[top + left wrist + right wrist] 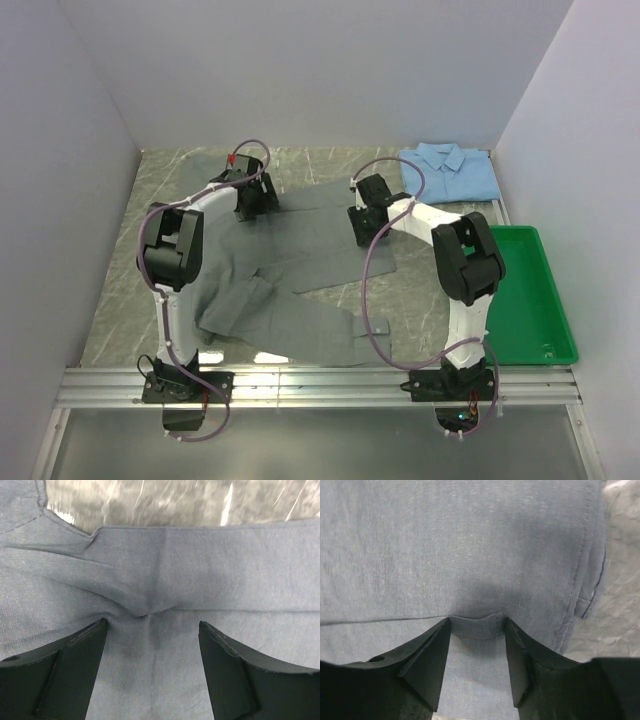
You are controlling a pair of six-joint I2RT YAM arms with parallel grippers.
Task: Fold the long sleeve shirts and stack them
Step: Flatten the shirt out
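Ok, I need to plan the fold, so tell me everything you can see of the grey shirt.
The grey shirt is plain, woven-looking cloth, lying unfolded and rumpled across the middle of the table, sleeves sprawled. The left gripper stands open with its fingers pressing a pucker into it; the right gripper has its fingers either side of a raised fold near a stitched edge.

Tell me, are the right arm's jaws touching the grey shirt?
Touching. The right wrist view shows both fingertips pressed into the grey shirt, cloth bunched between the jaws.
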